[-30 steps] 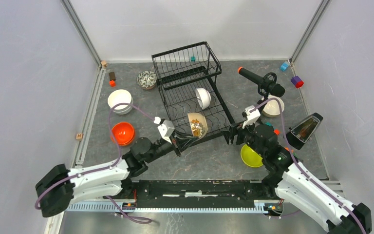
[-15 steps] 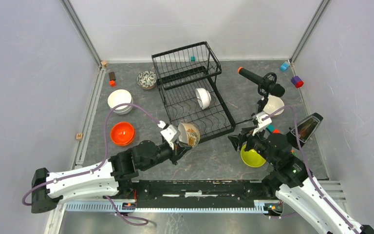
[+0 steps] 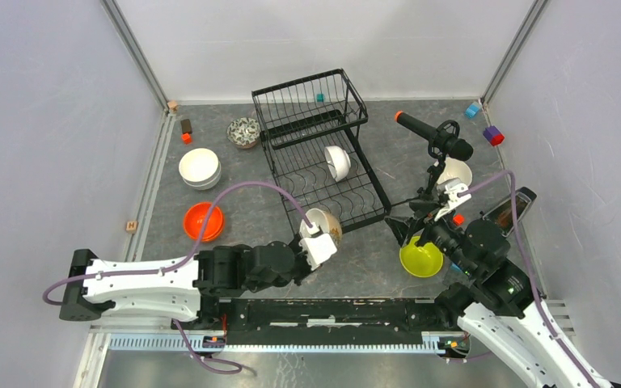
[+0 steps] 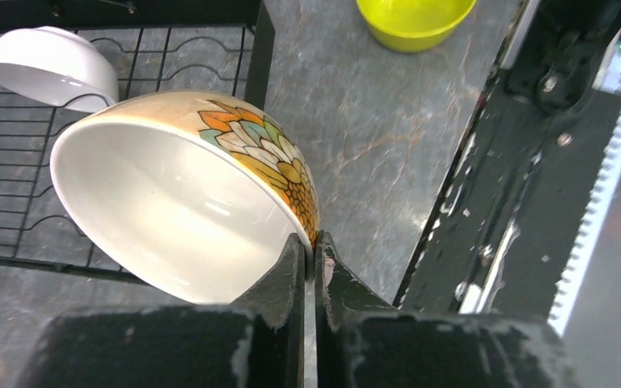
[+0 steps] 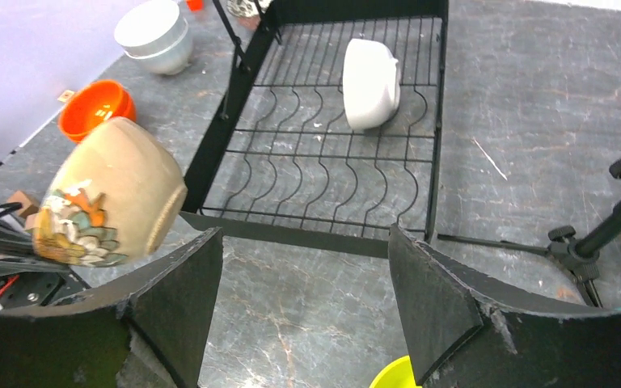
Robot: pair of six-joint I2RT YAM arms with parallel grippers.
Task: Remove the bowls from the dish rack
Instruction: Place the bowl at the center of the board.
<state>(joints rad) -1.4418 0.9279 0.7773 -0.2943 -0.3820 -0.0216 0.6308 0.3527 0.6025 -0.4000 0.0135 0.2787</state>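
Observation:
My left gripper (image 4: 314, 242) is shut on the rim of a beige bowl with a flower pattern (image 4: 186, 194). It holds the bowl tilted above the table, just off the near edge of the black dish rack (image 3: 307, 105). From the right wrist that bowl (image 5: 109, 194) shows at the left. One white bowl (image 3: 338, 162) still stands on edge in the rack's lower tray (image 5: 323, 186). My right gripper (image 5: 303, 275) is open and holds nothing. It hovers beside a lime green bowl (image 3: 420, 259) on the table, right of the rack.
An orange bowl (image 3: 204, 221), stacked white bowls (image 3: 200, 167) and a dark-patterned bowl (image 3: 243, 132) sit left of the rack. Right of it are another white bowl (image 3: 457, 172), a black microphone tripod (image 3: 437, 137) and a dark tilted device (image 3: 508, 212). Small coloured blocks lie near the walls.
My left gripper has lifted the beige bowl out of the rack and carried it toward the near edge. The right arm has risen, its jaws slightly wider.

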